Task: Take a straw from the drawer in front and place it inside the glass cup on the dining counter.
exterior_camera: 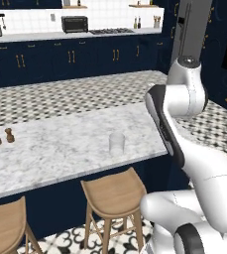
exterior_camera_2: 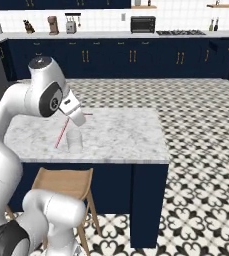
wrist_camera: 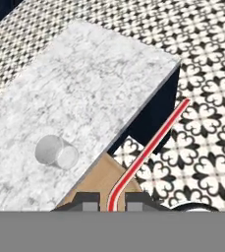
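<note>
White-grey marbled tabletop (exterior_camera_2: 121, 135) on navy base: clear glass tumbler (exterior_camera_2: 74, 142) upright near its near edge. Wooden stool (exterior_camera_2: 63, 183) below. Gripper (wrist_camera: 112, 201) shut on thin pinkish-red straw (wrist_camera: 151, 147), above and near tumbler. Straw likely light, slippery; end grip suits insertion.

Illumination is bright, even and diffuse in all three views; no single source is identifiable. Shadows are faint: no distinct patch lies beside the glass cup (wrist_camera: 56, 151) on the marbled surface (wrist_camera: 84, 83). No glare. Rendering is slightly soft and pixelated, most visibly on the patterned floor (exterior_camera_2: 201, 150). No edge distortion.
</note>
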You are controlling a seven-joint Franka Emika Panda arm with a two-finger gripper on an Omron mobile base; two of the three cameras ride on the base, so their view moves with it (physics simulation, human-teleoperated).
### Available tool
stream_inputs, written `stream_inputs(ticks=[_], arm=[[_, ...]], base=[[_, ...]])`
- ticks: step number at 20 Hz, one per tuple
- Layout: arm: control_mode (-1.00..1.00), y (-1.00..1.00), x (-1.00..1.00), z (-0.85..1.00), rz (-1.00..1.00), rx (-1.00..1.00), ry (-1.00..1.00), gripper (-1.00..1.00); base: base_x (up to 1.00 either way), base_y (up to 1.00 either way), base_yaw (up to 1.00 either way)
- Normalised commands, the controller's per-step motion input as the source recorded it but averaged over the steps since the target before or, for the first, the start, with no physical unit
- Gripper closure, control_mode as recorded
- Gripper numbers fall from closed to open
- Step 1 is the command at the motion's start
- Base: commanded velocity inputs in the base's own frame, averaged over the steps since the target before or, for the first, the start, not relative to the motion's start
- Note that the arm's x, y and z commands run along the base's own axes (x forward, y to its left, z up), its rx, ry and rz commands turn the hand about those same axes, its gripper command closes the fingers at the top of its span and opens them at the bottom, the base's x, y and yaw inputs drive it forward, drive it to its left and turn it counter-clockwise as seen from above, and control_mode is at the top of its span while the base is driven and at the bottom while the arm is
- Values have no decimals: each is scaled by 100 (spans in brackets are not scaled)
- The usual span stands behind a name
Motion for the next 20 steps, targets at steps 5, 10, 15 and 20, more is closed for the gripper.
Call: stream_inputs(ticks=[5, 10, 15, 20], arm=[[-100, 27, 45, 16, 0, -8, -23, 100], [-100, 52, 9, 0, 0, -10, -30, 100], [-100, 43, 4, 0, 0, -11, -34, 100], [-100, 11, 18, -6, 0, -9, -28, 100]], base=[[0, 0, 0], [0, 0, 0], [0, 0, 0], [0, 0, 0]])
